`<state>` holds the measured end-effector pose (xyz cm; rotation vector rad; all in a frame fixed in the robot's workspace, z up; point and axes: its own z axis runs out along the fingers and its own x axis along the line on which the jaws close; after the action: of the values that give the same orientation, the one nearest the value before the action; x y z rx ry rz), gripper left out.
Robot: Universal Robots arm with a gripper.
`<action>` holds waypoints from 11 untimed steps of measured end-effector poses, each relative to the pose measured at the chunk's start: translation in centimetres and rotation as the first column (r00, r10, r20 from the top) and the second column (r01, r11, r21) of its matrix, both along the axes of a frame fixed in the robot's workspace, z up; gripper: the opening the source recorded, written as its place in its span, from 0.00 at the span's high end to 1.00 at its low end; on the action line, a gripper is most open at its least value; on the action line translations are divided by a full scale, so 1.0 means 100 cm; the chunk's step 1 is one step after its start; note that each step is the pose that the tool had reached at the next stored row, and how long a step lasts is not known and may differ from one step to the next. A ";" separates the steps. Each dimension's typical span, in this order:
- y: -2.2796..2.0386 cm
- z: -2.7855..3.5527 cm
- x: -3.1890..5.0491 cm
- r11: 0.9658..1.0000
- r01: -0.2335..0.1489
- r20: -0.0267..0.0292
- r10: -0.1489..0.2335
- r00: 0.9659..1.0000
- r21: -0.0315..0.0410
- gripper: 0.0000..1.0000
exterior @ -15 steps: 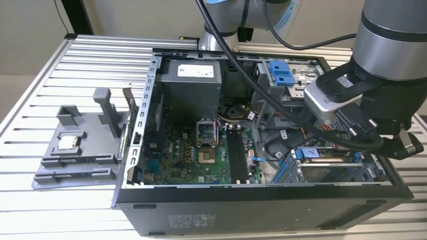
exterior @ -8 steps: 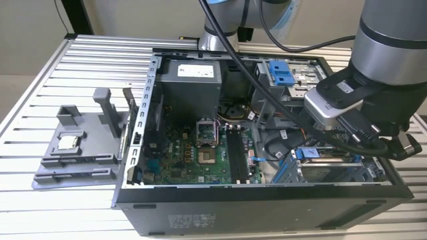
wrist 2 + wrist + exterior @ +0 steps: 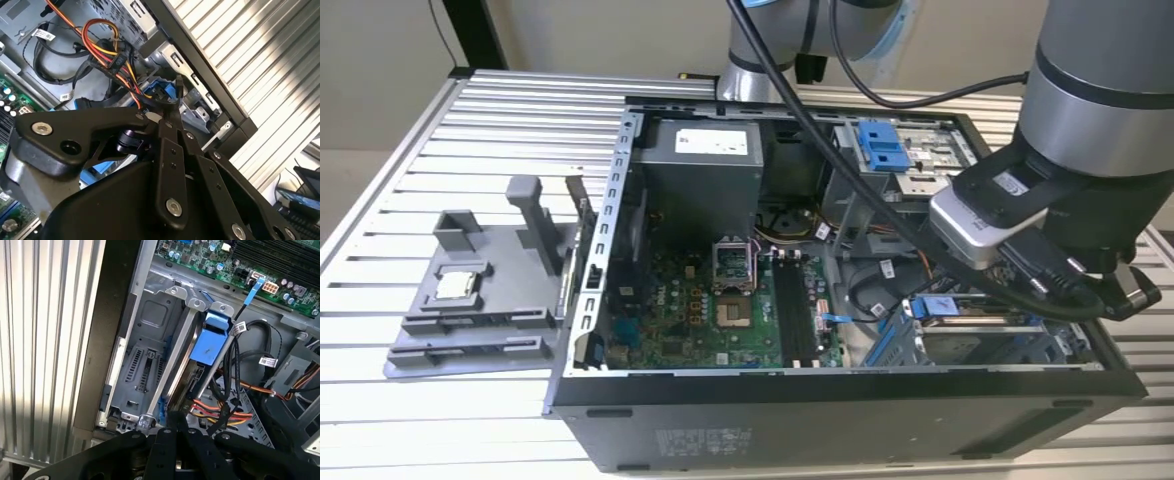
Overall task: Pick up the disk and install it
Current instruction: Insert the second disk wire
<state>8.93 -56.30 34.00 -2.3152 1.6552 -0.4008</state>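
Note:
The disk (image 3: 210,342) stands on edge in the drive bay at the case's front corner, with its blue carrier rail showing between the metal bay rails. In the exterior view the carrier's blue end (image 3: 937,308) shows just under the arm's wrist (image 3: 1001,215). My gripper (image 3: 170,420) sits at the near end of the disk. In the second wrist view its black fingers (image 3: 175,95) come together by the blue carrier edge (image 3: 159,92), so the gripper (image 3: 164,112) is shut but not on the disk.
The open computer case (image 3: 854,395) lies on a slatted metal table (image 3: 480,120). Orange, red and black cables (image 3: 235,400) run beside the bay. A bare blue latch (image 3: 886,146) sits at the case's far side. A grey fixture (image 3: 467,330) holds a small silver chip (image 3: 456,285).

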 end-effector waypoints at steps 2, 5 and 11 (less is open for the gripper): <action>0.0000 -0.0002 0.0000 1.000 0.000 0.000 0.000 1.000 0.000 0.00; 0.0001 -0.0003 0.0000 1.000 -0.001 0.000 0.001 1.000 0.000 0.00; -0.0009 -0.0003 0.0001 0.999 -0.041 0.018 0.041 0.999 0.003 0.00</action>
<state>8.95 -56.39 33.97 -2.3321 1.5963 -0.4087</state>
